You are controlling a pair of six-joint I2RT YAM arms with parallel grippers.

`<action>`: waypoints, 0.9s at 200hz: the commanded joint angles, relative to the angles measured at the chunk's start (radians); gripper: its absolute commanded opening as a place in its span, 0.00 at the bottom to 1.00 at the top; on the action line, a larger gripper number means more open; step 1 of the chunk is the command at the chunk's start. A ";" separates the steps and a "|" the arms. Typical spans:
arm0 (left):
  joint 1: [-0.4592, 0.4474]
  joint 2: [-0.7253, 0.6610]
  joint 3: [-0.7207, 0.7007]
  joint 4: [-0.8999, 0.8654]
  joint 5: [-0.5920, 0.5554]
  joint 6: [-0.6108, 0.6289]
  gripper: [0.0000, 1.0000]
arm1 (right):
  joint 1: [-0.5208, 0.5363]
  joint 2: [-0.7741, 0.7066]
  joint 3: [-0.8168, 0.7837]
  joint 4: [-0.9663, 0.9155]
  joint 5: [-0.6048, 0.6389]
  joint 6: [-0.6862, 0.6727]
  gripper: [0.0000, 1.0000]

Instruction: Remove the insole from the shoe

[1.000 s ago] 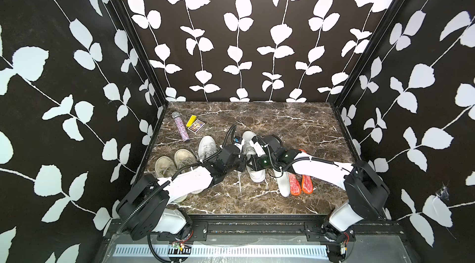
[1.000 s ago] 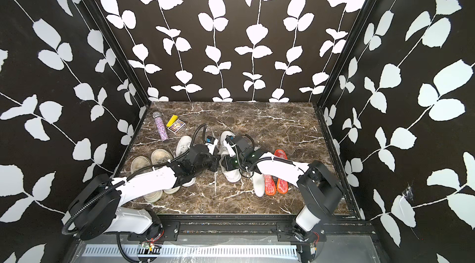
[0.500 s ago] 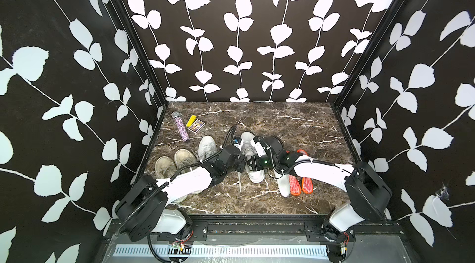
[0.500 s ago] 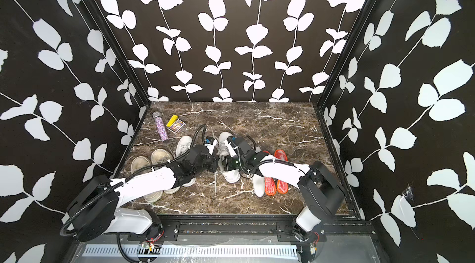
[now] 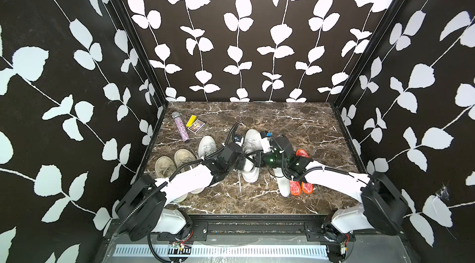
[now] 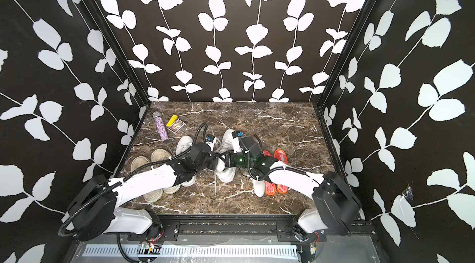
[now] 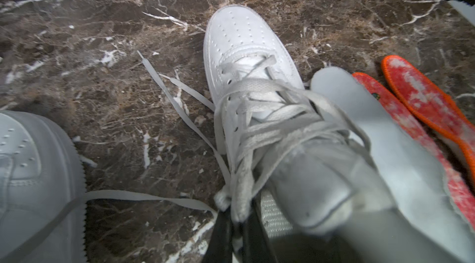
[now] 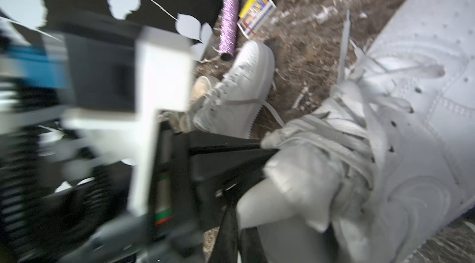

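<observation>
Here, left tool (image 7: 237, 223) and right tool (image 8: 239, 225) sit closed at shoe (image 7: 239, 37) mouth.

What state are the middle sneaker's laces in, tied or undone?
Undone: loose ends of the laces trail over the marble beside the sneaker.

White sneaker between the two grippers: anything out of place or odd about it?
On the white sneaker the laces are undone, ends trailing across the marble table. One white insole and two orange insoles lie loose beside it. No damage shows.
</observation>
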 commanded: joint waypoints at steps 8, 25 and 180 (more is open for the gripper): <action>0.024 0.008 0.023 -0.086 -0.112 0.014 0.00 | 0.002 -0.084 -0.001 0.152 0.006 -0.034 0.00; 0.056 0.028 0.042 -0.123 -0.121 -0.006 0.00 | 0.002 -0.103 -0.015 0.145 -0.008 -0.046 0.00; 0.197 -0.027 0.076 -0.261 -0.120 0.042 0.00 | -0.006 -0.386 -0.013 -0.426 0.246 -0.351 0.00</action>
